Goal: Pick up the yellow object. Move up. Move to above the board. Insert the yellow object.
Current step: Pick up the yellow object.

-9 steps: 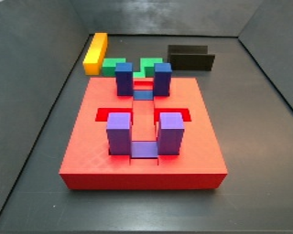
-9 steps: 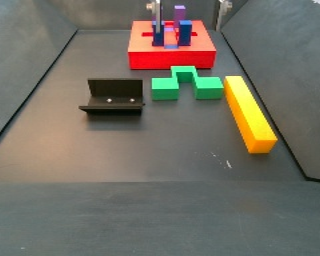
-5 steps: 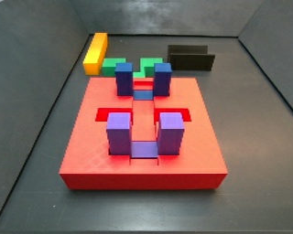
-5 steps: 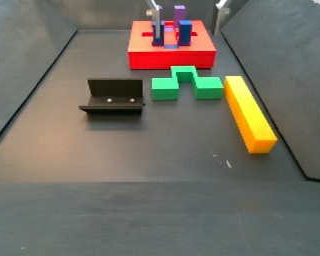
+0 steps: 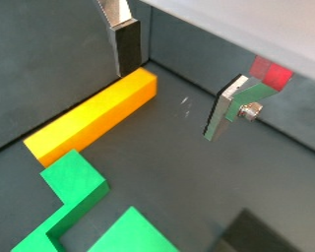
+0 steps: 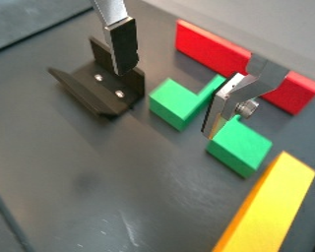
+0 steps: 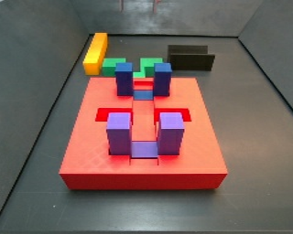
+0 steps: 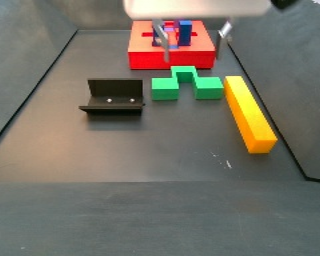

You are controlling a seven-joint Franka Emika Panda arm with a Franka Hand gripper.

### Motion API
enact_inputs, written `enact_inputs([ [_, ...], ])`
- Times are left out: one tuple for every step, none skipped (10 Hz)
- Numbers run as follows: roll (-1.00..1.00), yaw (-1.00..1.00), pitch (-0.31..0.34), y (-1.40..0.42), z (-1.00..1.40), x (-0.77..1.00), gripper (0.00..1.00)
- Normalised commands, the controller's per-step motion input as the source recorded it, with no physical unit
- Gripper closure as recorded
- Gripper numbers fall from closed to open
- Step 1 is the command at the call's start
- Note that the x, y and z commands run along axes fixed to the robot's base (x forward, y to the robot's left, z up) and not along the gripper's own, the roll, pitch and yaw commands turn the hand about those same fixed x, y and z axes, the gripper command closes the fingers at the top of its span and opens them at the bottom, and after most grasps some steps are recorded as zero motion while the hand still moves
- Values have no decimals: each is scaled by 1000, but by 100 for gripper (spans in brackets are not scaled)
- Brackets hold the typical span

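Claw (image 6: 167, 84) is spread wide w/ nothing between the silver plates, hanging in the air above the green block (image 6: 207, 120). A side view catches only its fingertips (image 8: 224, 33) under the wrist housing, up near the board (image 8: 172, 45). Pick-up not yet made, by my read.

Yellow object (image 8: 248, 112) lies flat on the floor along the wall, its end just beside the green block (image 8: 186, 82), well apart from the fixture (image 8: 112, 96). In a wrist view the yellow object (image 5: 94, 114) runs past one finger (image 5: 127, 44), w/ the other finger (image 5: 223, 108) out over bare floor, so the bar isn't between the plates yet.

Risks from here, as judgement:
- Bar sits close to the wall: the outer finger may have little room and could hit the wall or land on top of the bar instead of straddling it.
- Green block crowds one end: a grab near that end could clip or shove it.
- Long bar: a grip far off-centre would probably let it droop or swing on the lift, then go skewed into the slot.
- At the board (image 7: 143, 137), blue and purple posts (image 7: 172, 132) flank the slots, so a tilted bar could catch on them and jam.
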Motion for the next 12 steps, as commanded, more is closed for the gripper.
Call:
enact_inputs([
  [69, 0, -113, -23, -874, -426, 0],
  [107, 0, -91, -3, -809, -391, 0],
  [94, 0, -93, 0, -766, -451, 0],
  [107, 0, -100, 0, -714, -494, 0],
  [94, 0, -91, 0, -666, -474, 0],
  [63, 0, -86, 51, -566, -549, 0],
  [0, 0, -77, 103, -400, -574, 0],
  [0, 0, -57, 100, -326, -414, 0],
  [0, -74, -26, 100, -249, -226, 0],
  [-30, -74, -11, 89, -46, -260, 0],
  [-60, -6, -1, 66, 57, -200, 0],
  [-49, 0, -34, 20, 0, -140, 0],
])
